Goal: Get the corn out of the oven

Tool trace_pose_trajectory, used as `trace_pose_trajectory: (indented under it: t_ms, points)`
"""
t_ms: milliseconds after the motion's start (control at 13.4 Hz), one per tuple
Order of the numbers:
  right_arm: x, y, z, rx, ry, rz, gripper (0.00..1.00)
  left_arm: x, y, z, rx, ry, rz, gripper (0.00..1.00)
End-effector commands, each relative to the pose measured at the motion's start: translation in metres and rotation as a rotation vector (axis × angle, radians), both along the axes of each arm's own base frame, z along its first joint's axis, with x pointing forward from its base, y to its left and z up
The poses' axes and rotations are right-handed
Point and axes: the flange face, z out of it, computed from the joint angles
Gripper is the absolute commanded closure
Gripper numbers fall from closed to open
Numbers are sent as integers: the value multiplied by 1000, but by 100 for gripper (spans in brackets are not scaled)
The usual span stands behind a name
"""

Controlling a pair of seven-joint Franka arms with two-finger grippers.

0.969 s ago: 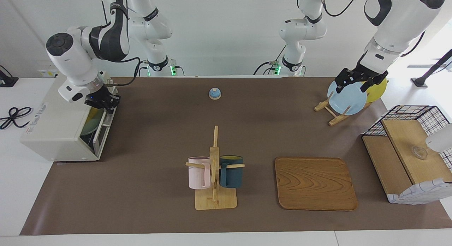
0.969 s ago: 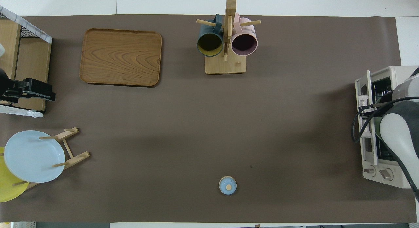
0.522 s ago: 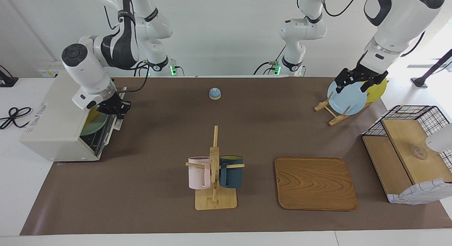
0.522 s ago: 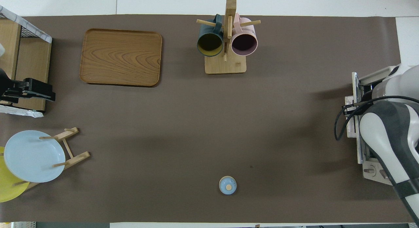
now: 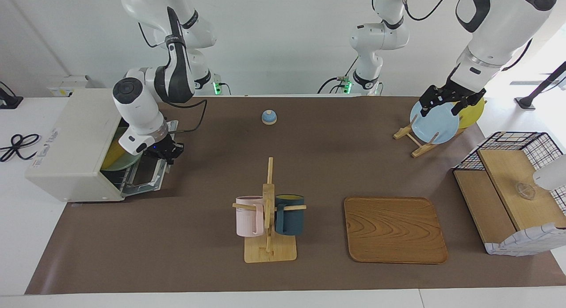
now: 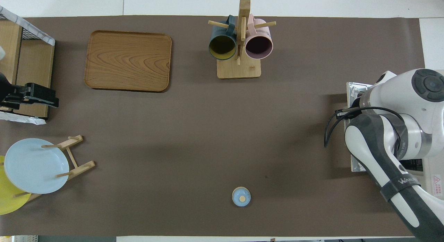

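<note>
Corn (image 5: pixel 114 152) is in the oven (image 5: pixel 70 140): a yellow shape just inside the mouth, on or against a greenish plate (image 5: pixel 126 163) on the rack. Only a sliver shows past the arm, so can't confirm ribs or taper. Overhead view is no help, the right arm covers the cavity

Door (image 5: pixel 146 177) is dropped nearly flat toward the desk (image 5: pixel 309 157), mouth open. Right gripper (image 5: pixel 166 152) is clamped on the door's free edge, fingertips together, in front of the oven. Handle itself is hidden under it

Left gripper (image 5: pixel 446 102) has fingers apart, over the front edge of the wooden shelf, beside the plate (image 5: pixel 435 122) rack at the left arm's end of the desk. It's idle and well apart from the oven

Step, imo: door-open is about done, pick not started

Key relation: from the right gripper the corn lies inward, past the door and into the cavity, toward the right arm's end of the desk. Right arm is by far the nearer, so it's the obvious one for the pick. Yellow streak seems to run across the mouth, more or less parallel to the door hinge, but low confidence. If so, go straight in w/ fingers spanning the cob's short dim

Needs: let go of door, clear its edge, come in low under the cavity roof

Risks: door springing back up on release, clipping the plate rim, cob rolling on the plate
</note>
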Motion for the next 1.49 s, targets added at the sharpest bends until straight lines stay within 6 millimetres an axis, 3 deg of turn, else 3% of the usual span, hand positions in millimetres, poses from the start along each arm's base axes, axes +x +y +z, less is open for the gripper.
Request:
trace_pose_trajectory:
  t_ms: [0,149,373,596,745,894,1118,1267,1416]
  points:
    - [-9,-8,-19,-9,-33,-14,100,-1,4,0,20,-12,6,0]
    - [-12,-8,-40,-8,-41,-10,100,-1,0,0,20,-13,-1,0]
    - [-10,-1,-47,-8,-44,-1,100,-1,-3,-1,20,-12,-8,0]
    - [-9,28,-46,-8,-53,-25,100,-1,-3,-1,20,-15,-11,0]
    - [-6,35,-42,-7,-62,-31,100,-1,-1,-1,18,-15,-5,0]
    - [3,38,-25,-14,-33,-23,100,-1,3,0,20,-16,4,0]
    - [9,23,34,-40,42,-29,100,1,3,1,18,-22,6,0]
    - [2,-9,59,-53,58,-32,100,0,3,0,19,-21,4,0]
    - [-9,-47,51,-58,75,-87,100,0,1,0,18,-21,4,0]
